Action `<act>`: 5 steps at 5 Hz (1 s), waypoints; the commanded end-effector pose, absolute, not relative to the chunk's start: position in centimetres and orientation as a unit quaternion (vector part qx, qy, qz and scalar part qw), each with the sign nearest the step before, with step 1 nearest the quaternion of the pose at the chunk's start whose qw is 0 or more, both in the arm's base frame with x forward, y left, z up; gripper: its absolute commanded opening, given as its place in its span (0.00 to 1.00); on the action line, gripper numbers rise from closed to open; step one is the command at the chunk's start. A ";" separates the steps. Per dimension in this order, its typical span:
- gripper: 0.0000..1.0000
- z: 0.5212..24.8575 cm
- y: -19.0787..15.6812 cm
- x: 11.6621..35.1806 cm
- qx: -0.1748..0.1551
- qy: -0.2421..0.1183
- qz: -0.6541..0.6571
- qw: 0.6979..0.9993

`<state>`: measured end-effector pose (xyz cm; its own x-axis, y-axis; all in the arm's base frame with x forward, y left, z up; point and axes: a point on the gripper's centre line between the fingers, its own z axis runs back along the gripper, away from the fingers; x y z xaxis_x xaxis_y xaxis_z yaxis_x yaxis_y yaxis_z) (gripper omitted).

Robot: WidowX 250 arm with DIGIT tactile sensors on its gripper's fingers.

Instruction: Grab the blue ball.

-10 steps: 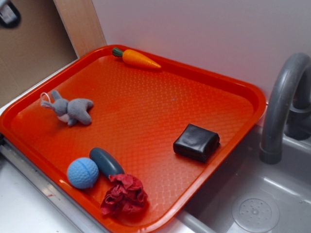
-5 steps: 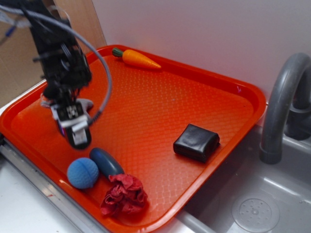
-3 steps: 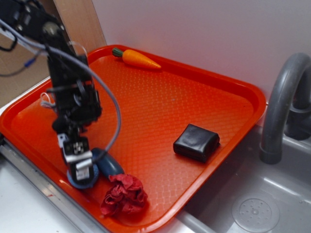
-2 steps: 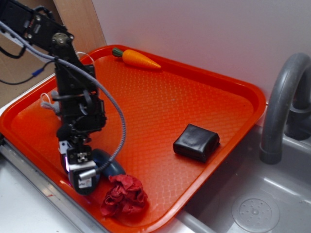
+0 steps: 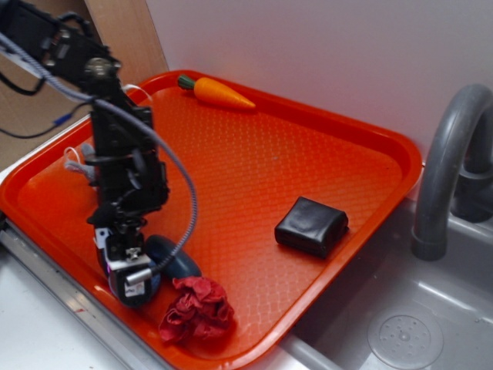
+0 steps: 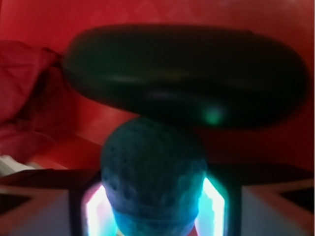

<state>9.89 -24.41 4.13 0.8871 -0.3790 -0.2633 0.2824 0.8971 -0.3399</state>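
The blue ball [image 5: 148, 290] sits near the front left corner of the orange tray [image 5: 254, 154], mostly hidden under my gripper [image 5: 129, 276]. In the wrist view the dimpled ball [image 6: 152, 172] fills the space between my two fingers, which press close on both its sides; my gripper [image 6: 153, 206] is shut on it. The ball looks level with the tray. The darker slate-blue oval [image 5: 176, 258] lies right beside the ball, and it also fills the top of the wrist view [image 6: 187, 73].
A crumpled red cloth [image 5: 196, 308] lies just right of the gripper. A black block [image 5: 311, 225], a toy carrot [image 5: 216, 92] and a grey plush bunny [image 5: 81, 162], partly behind the arm, are on the tray. A grey faucet [image 5: 447, 162] and sink [image 5: 400, 324] are at right.
The arm came in from the upper left, dropped onto the blue ball and now covers it. Since 0.4 s ago the gripper has barely shifted. Other objects have not moved.
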 end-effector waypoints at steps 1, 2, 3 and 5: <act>0.00 14.1 -20.8 13.0 -0.136 0.026 -0.143 0.980; 0.00 18.1 -17.1 15.1 -0.103 -0.026 -0.088 0.990; 0.00 21.4 -14.3 16.3 -0.078 -0.065 -0.049 0.994; 0.00 24.9 -11.7 17.9 -0.092 -0.124 -0.053 0.987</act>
